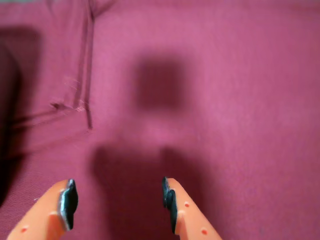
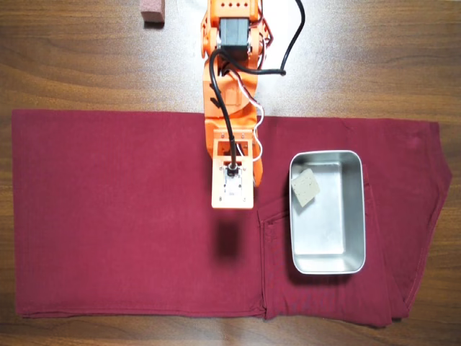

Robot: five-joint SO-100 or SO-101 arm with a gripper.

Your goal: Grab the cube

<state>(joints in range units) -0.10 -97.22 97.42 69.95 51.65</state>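
In the overhead view the cube (image 2: 305, 187), small and pale grey-beige, lies tilted in the upper left part of a metal tray (image 2: 328, 264). The orange arm (image 2: 233, 144) reaches down the picture, and its wrist (image 2: 233, 189) hangs over the dark red cloth just left of the tray. Its fingers are hidden under the wrist there. In the wrist view my gripper (image 1: 119, 197) is open, with orange fingers and black pads (image 1: 68, 200), and only bare cloth shows between them. That view shows no cube.
A dark red cloth (image 2: 115, 216) covers most of the wooden table (image 2: 72, 65). A cloth seam (image 1: 89, 75) runs at upper left in the wrist view. A reddish-brown block (image 2: 152, 11) sits on the wood at the top edge, left of the arm's base.
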